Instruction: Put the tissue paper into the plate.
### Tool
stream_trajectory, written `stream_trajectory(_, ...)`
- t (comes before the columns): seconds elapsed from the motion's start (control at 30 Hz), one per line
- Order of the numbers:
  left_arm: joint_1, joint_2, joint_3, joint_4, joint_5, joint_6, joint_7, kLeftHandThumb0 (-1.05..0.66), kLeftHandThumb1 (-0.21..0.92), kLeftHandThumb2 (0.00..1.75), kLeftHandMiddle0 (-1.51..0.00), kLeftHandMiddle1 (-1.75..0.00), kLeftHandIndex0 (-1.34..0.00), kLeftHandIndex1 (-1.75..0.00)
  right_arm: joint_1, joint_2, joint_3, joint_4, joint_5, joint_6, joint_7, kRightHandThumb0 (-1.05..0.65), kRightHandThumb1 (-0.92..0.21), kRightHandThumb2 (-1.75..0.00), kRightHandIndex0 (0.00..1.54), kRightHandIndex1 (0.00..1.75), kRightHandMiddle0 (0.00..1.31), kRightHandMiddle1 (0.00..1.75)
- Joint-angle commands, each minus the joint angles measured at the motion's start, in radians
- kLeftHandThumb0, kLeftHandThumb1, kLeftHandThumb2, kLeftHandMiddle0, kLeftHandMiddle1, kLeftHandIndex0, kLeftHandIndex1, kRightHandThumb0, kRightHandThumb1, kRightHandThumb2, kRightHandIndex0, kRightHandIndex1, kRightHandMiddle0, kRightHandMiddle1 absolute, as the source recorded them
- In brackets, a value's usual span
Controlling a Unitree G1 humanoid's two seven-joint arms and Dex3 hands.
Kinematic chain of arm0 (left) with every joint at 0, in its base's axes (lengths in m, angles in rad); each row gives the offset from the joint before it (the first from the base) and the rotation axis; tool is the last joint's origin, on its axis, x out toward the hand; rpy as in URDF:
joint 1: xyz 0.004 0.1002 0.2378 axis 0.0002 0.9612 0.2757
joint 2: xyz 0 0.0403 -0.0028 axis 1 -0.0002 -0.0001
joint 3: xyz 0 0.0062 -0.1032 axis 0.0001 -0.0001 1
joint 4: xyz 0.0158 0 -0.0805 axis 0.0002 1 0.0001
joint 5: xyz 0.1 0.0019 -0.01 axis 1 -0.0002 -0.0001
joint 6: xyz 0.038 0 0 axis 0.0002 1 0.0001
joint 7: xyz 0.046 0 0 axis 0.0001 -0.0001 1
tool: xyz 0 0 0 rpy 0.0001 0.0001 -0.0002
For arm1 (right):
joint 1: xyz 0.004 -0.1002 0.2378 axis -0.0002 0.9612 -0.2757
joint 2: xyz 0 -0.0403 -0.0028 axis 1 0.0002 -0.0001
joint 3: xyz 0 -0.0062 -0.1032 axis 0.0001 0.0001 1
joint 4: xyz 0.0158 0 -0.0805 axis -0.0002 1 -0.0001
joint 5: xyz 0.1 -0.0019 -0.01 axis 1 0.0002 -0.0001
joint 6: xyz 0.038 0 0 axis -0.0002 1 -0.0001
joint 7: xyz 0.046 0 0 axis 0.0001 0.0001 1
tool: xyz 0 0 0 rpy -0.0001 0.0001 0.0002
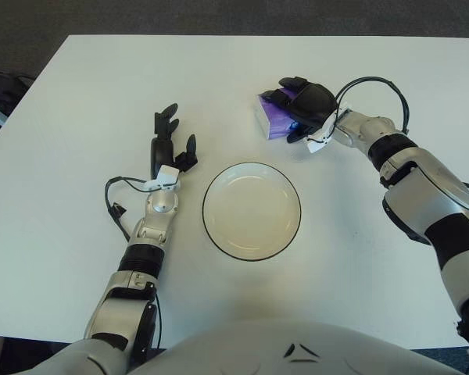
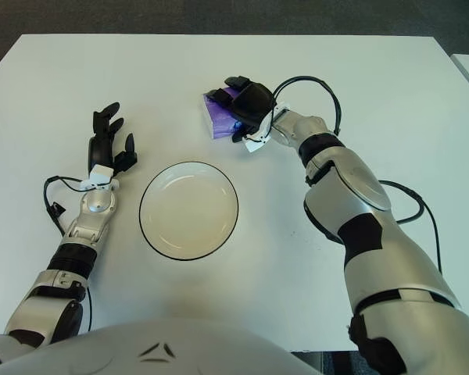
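In the left eye view, the right hand (image 1: 303, 107) curls over the purple tissue pack (image 1: 272, 119) on the table (image 1: 78, 94), beyond the empty plate (image 1: 252, 211). In the right eye view, the left hand (image 2: 108, 144) shows spread beside the plate; lifting and placing remain.

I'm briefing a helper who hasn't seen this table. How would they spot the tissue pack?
On the white table, find the black-rimmed white plate at the middle. Just beyond it, toward the robot's right, the right hand is closed over the tissue pack: the only purple item there.
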Motion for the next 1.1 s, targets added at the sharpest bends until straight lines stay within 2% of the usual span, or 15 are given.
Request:
stream_trajectory(0.0, 0.187, -0.088, -0.040, 0.168, -0.006, -0.001, -0.009, -0.66, 0.92, 0.76, -0.29, -0.47, 0.00, -0.78, 0.048, 0.006, -0.030, 0.025, 0.035, 0.005, 0.060, -0.69, -0.84, -0.25, 0.38, 0.08, 0.00, 0.65)
stream_trajectory(0.3, 0.198, -0.082, -0.037, 0.151, -0.015, 0.007, -0.018, -0.66, 0.92, 0.75, -0.29, -0.47, 0.00, -0.79, 0.065, 0.012, -0.063, 0.019, 0.074, 0.002, 0.101, -0.63, -0.85, -0.28, 0.49, 0.14, 0.00, 0.71)
stream_trajectory(0.37, 0.199, -0.081, -0.036, 0.149, -0.016, 0.007, -0.019, -0.66, 0.92, 0.75, -0.29, -0.47, 0.00, -0.79, 0.069, 0.011, -0.064, 0.014, 0.077, -0.001, 0.106, -0.62, -0.85, -0.31, 0.49, 0.22, 0.00, 0.75)
stream_trajectory(0.47, 0.202, -0.080, -0.036, 0.145, -0.015, 0.006, -0.019, -0.67, 0.92, 0.74, -0.29, -0.47, 0.00, -0.79, 0.070, 0.010, -0.063, 0.010, 0.079, -0.005, 0.111, -0.61, -0.84, -0.38, 0.42, 0.49, 0.00, 0.81)
stream_trajectory(0.6, 0.205, -0.077, -0.037, 0.142, -0.012, 0.002, -0.018, -0.67, 0.92, 0.75, -0.30, -0.48, 0.00, -0.80, 0.071, 0.007, -0.062, 0.005, 0.078, -0.010, 0.113, -0.59, -0.86, -0.42, 0.41, 0.63, 0.00, 0.90)
stream_trajectory(0.67, 0.206, -0.075, -0.038, 0.140, -0.010, 0.000, -0.016, -0.66, 0.92, 0.76, -0.31, -0.49, 0.00, -0.81, 0.072, 0.005, -0.061, 0.001, 0.077, -0.014, 0.114, -0.58, -0.88, -0.44, 0.40, 0.74, 0.01, 1.01)
stream_trajectory(0.83, 0.208, -0.074, -0.039, 0.137, -0.007, 0.001, -0.014, -0.66, 0.92, 0.76, -0.31, -0.49, 0.00, -0.81, 0.074, 0.002, -0.062, -0.004, 0.073, -0.019, 0.111, -0.57, -0.90, -0.46, 0.42, 0.91, 0.08, 1.18)
stream_trajectory(0.9, 0.209, -0.074, -0.040, 0.136, -0.006, 0.002, -0.014, -0.65, 0.92, 0.76, -0.32, -0.49, 0.00, -0.81, 0.078, 0.000, -0.064, -0.007, 0.073, -0.023, 0.101, -0.56, -0.89, -0.47, 0.43, 1.06, 0.12, 1.25)
stream_trajectory(0.97, 0.208, -0.073, -0.039, 0.138, -0.006, 0.000, -0.014, -0.65, 0.92, 0.76, -0.32, -0.50, 0.00, -0.82, 0.085, -0.002, -0.071, -0.009, 0.080, -0.031, 0.092, -0.55, -0.87, -0.49, 0.45, 1.33, 0.17, 1.36)
stream_trajectory(1.0, 0.208, -0.073, -0.039, 0.139, -0.006, -0.001, -0.013, -0.64, 0.92, 0.76, -0.32, -0.50, 0.00, -0.82, 0.088, -0.003, -0.075, -0.008, 0.085, -0.035, 0.091, -0.55, -0.86, -0.50, 0.46, 1.39, 0.18, 1.39)
stream_trajectory(1.07, 0.209, -0.074, -0.039, 0.138, -0.006, -0.002, -0.012, -0.64, 0.92, 0.75, -0.32, -0.50, 0.00, -0.81, 0.093, -0.004, -0.082, -0.008, 0.092, -0.042, 0.092, -0.44, -0.87, -0.49, 0.48, 1.60, 0.27, 1.53)
